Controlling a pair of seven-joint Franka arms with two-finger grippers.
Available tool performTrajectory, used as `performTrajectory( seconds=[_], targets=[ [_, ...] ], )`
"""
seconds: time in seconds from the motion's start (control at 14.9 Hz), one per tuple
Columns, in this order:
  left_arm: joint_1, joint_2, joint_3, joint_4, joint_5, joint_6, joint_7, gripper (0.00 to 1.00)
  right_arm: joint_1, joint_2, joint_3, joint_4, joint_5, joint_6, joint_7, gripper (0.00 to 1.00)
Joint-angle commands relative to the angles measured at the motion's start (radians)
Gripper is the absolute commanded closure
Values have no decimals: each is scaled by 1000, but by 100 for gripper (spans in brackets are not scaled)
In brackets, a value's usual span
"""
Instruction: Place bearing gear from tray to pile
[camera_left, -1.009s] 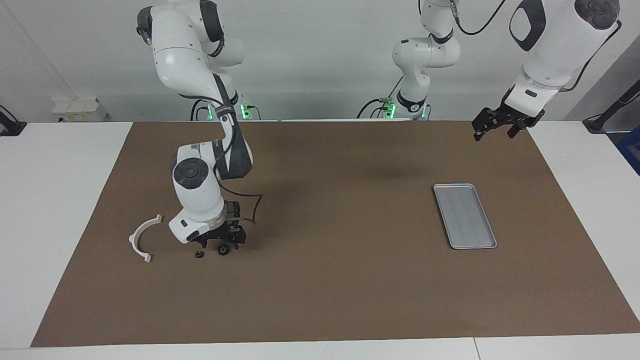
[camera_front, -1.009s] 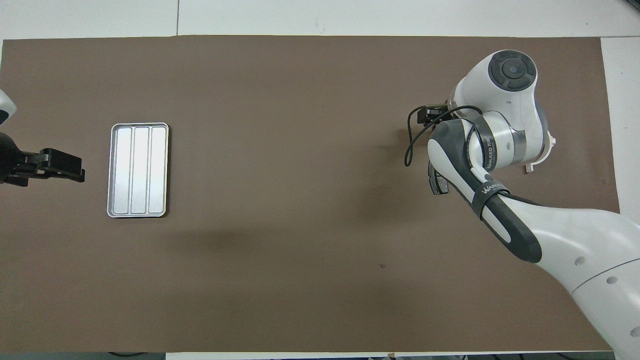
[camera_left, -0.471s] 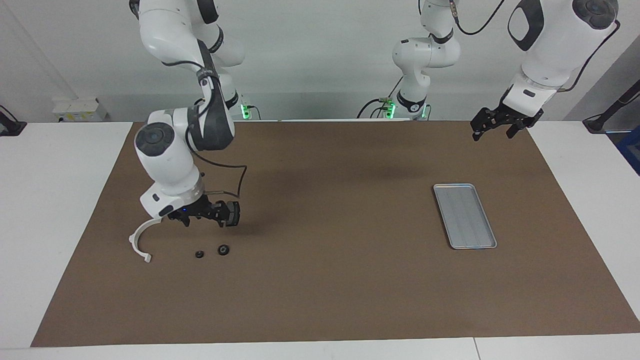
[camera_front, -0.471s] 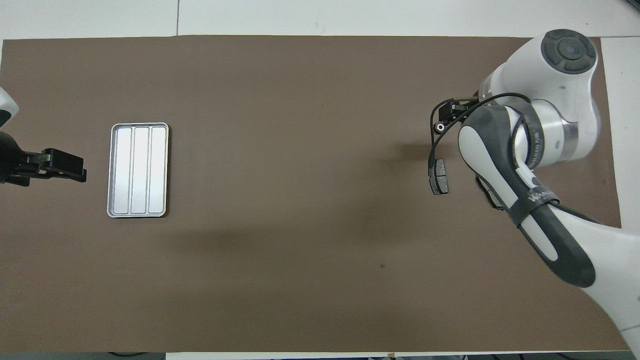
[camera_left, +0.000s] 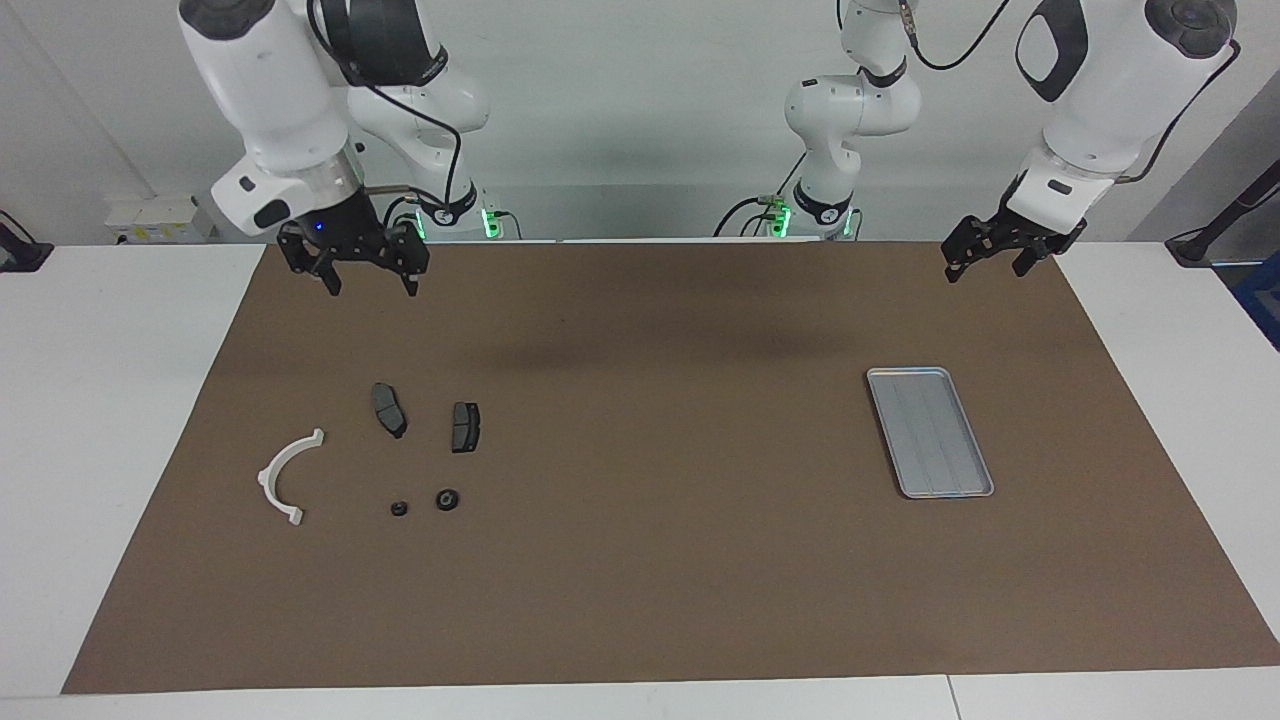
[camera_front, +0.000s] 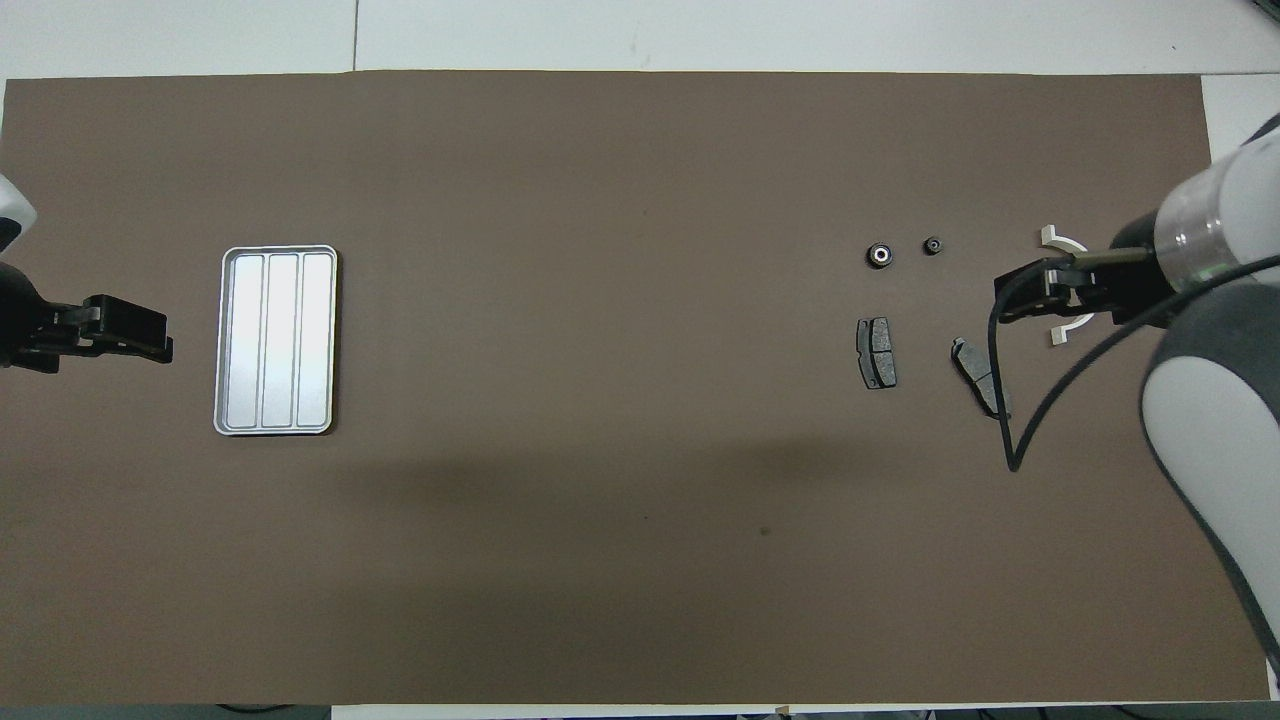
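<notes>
- On the worktop's brown mat (camera_left: 640, 600), toward the left arm's end, lies the tray (camera_left: 930, 431); its long axis runs from the robots' side to the edge away from them, slightly skewed in the facing view, and nothing lies in it.
- Toward the right arm's end lies the pile: two brake pads, one (camera_left: 390, 409) beside the other (camera_left: 464, 426), one with its long axis roughly parallel to the tray's, the other clearly slanted.
- Beside the pads, further toward the right arm's end, the white bracket (camera_left: 287, 473) lies flat with its open side toward the pads.
- Farther from the robots than the pads sit two small dark round parts, well apart from the tray: the larger gear (camera_left: 447, 499) with a pale bore pointing up, and a smaller one (camera_left: 398, 509) beside it, near but not touching.
- Right gripper (camera_left: 366, 278) hangs high over the pile, jaws wide, holding nothing.
- Left gripper (camera_left: 988, 263) hangs near the middle of the mat's end beside the tray, jaws wide, holding nothing; this arm waits.
- Against half a second ago: the right gripper was low, just over the pile, hiding the pads in the facing view; now it has risen and drawn back toward its base, and both pads show.
- Gears, bracket, tray and left gripper have not moved.
</notes>
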Motion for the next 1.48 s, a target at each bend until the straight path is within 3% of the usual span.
performTrajectory(
  seconds=[0.0, 1.41],
  targets=[
    [-6, -28, 0, -39, -12, 41, -21, 0, -3, -64, 3, -48, 27, -40, -28, 0],
    [-37, -28, 2, -37, -12, 38, -21, 0, -12, -69, 0, -39, 10, -42, -20, 0]
  ],
)
